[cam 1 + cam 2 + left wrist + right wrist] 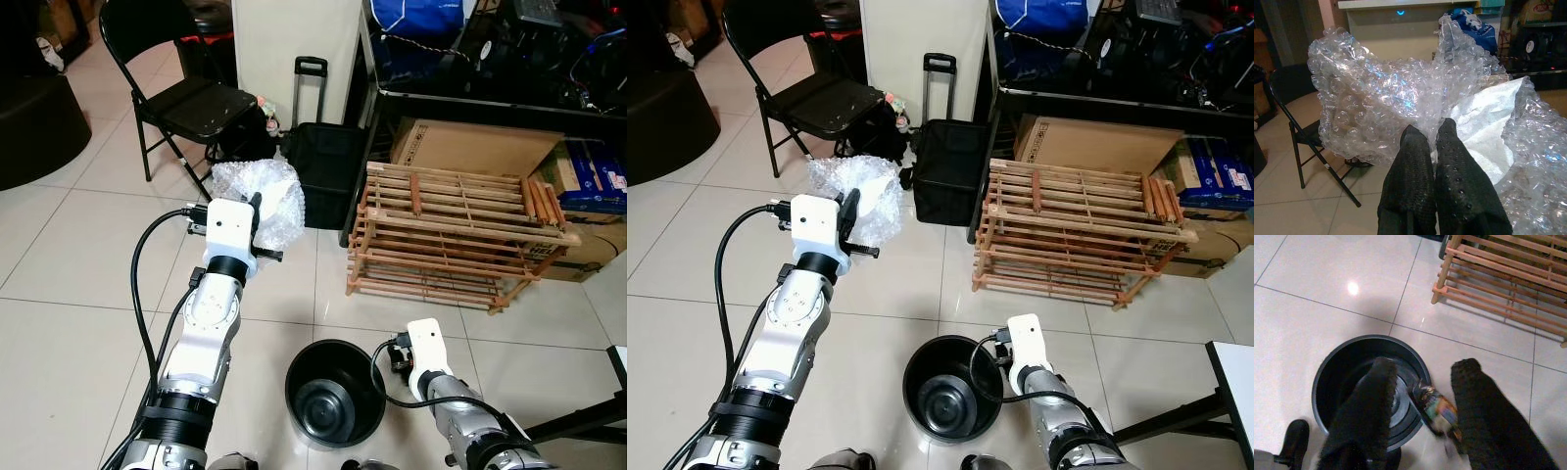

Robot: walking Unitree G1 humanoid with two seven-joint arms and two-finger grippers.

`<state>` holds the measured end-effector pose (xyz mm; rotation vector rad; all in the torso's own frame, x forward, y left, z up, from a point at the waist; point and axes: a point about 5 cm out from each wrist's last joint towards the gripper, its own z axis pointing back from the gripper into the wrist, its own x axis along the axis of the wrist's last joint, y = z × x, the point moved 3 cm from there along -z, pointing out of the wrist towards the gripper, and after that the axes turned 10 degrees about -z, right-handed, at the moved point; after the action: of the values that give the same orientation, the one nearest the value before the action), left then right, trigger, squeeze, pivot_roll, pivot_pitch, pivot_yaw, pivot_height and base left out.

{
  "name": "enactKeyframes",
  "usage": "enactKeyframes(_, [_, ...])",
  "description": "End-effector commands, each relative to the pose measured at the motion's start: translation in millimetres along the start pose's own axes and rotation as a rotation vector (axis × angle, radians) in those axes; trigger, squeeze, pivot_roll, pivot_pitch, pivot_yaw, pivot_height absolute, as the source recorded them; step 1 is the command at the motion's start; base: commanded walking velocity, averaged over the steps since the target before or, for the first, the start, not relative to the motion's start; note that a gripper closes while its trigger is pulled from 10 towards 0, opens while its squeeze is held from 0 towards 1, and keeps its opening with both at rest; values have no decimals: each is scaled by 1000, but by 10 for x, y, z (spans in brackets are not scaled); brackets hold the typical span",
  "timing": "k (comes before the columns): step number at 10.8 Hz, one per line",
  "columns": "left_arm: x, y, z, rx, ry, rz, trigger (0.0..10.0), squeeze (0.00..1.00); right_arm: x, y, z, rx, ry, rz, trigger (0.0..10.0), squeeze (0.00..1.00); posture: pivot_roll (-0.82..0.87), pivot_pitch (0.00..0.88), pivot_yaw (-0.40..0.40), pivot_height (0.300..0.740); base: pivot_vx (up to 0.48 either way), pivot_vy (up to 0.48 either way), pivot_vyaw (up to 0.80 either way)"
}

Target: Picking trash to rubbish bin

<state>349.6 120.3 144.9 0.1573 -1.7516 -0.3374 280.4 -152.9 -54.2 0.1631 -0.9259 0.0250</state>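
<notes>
A crumpled sheet of clear bubble wrap (282, 196) hangs above the tiled floor, and my left gripper (1430, 129) is shut on its edge, raised at arm's length. The round black rubbish bin (297, 390) stands on the floor in front of me. My right gripper (1425, 363) hovers open low over the bin's right rim (1322, 377). Between its fingers (1476, 396) falls a small, blurred colourful wrapper (1436, 412), level with the rim; whether it touches a finger is unclear.
A wooden slatted rack (451, 235) lies to the right beyond the bin, with a cardboard box (470, 147) behind it. A black trolley case (323, 166) and a black folding chair (196, 103) stand further back. Bare tiles stretch to the left.
</notes>
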Motion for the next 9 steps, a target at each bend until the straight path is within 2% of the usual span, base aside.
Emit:
enactKeyframes(1, [9, -29, 1, -9, 3, -2, 10000, 0, 14, -3, -3, 0, -6, 3, 10000, 1000, 47, 92, -75, 740, 0, 0, 0])
enactKeyframes(5, [13, -26, -4, -9, 1, 1, 10000, 0, 38, 8, -9, 9, -13, -6, 10000, 1000, 47, 91, -74, 740, 0, 0, 0])
enactKeyframes(6, [11, -24, -2, -8, 1, 1, 10000, 0, 46, 8, -10, 7, -16, 1, 10000, 863, 51, 88, -74, 740, 0, 0, 0])
enactKeyframes(7, [11, -22, -2, -7, 1, 1, 10000, 0, 50, 2, -11, 1, -18, 0, 10000, 0, 52, 86, -73, 740, 0, 0, 0])
enactKeyframes(9, [6, -32, 5, -15, 1, 7, 10000, 0, 64, -9, -13, -4, -23, -4, 10000, 0, 51, 85, -71, 740, 0, 0, 0])
